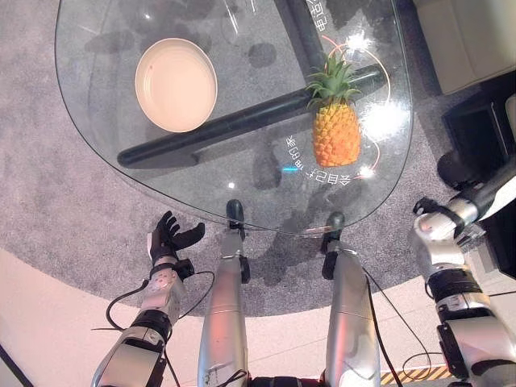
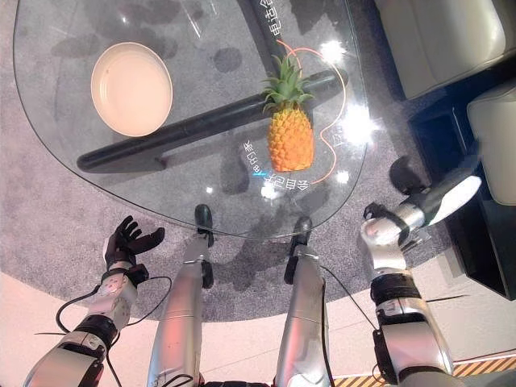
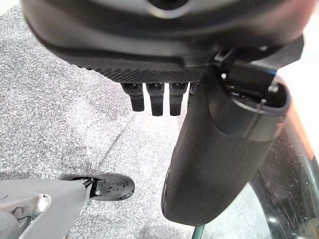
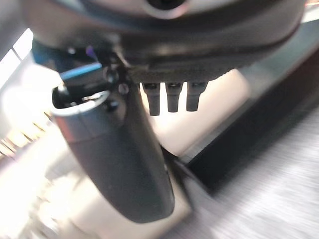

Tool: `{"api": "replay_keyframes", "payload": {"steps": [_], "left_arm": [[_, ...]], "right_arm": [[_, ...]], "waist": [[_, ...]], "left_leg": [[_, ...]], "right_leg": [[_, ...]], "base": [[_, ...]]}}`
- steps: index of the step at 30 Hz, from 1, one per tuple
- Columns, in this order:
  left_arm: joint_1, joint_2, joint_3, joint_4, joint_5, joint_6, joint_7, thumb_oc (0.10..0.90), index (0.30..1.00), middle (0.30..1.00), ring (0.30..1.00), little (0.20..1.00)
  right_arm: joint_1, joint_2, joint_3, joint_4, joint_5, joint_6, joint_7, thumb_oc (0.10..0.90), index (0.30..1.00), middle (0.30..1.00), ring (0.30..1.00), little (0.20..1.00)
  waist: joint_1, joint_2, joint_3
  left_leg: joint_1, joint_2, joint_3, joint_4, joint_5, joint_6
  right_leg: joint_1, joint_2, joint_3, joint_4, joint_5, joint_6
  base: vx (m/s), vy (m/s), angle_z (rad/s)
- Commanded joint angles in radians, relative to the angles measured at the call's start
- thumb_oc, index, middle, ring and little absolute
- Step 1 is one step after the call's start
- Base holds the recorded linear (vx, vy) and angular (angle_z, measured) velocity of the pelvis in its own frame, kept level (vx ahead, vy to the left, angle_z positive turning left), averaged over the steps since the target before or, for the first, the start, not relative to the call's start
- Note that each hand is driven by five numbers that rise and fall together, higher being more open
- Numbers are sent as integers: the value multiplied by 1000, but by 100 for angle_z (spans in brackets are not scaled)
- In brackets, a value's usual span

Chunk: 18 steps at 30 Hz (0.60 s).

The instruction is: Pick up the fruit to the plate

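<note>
Presently on the glass table (image 1: 105, 153): one pineapple (image 1: 335, 129), lying on its side with its green crown toward the far edge, on the right-hand part of the tabletop, resting on the glass beside red and white markings. One plate (image 1: 176, 84), round and cream-coloured, with nothing on it, on the left-hand part of the tabletop, well apart from the pineapple. A dark bar (image 1: 242, 119) under the glass runs slantwise between the two.

Grey carpet (image 1: 56, 201) lies below and around the table; a pale cushioned seat (image 2: 439, 40) stands off to the right.

Left hand (image 1: 171, 239): low over the carpet, short of the table's near edge, fingers (image 3: 157, 102) straight and spread, thumb out, grasping nothing.

Right hand (image 4: 124, 149): off the table's right side, near the seat, fingers straight in its wrist view, released, nothing held.
</note>
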Motion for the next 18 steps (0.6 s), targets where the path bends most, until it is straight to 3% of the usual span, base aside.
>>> {"api": "replay_keyframes", "payload": {"steps": [1, 5, 9, 14, 18], "left_arm": [[51, 40, 19, 12, -8, -48, 32, 800, 900, 900, 900, 900], [68, 19, 28, 4, -1, -62, 39, 800, 900, 900, 900, 900], [87, 4, 45, -17, 13, -62, 44, 800, 900, 900, 900, 900], [101, -19, 47, -27, 31, -62, 46, 800, 900, 900, 900, 900], [101, -28, 38, -22, 37, -63, 40, 800, 900, 900, 900, 900]], "right_arm": [[21, -80, -41, -144, -143, -55, -108, 800, 900, 900, 900, 900], [48, -57, -29, -334, -253, -26, -91, 800, 900, 900, 900, 900], [95, -11, 18, -516, -347, 0, -2, 800, 900, 900, 900, 900], [109, 21, 93, -617, -422, 25, 89, 800, 900, 900, 900, 900], [89, 36, 133, -630, -381, 37, 127, 800, 900, 900, 900, 900]], "waist": [[-7, -10, -17], [-15, -5, -17], [-23, -6, -17], [-23, -3, -17], [-19, 0, -17]], "left_leg": [[-12, -49, -4, 118, -125, 28], [-7, -54, -1, 101, -119, 30], [-1, -58, 6, 85, -110, 30], [11, -62, 12, 75, -103, 29], [19, -63, 15, 69, -101, 27]], "right_leg": [[8, 23, -35, -116, 108, 17], [8, 25, -30, -125, 106, 18], [13, 23, -30, -141, 106, 16], [26, 19, -30, -153, 107, 12], [36, 18, -32, -160, 106, 8]], "base": [[-2, 46, -1], [-2, 51, 0], [1, 39, 1], [0, 0, 0], [0, 0, 0]]}}
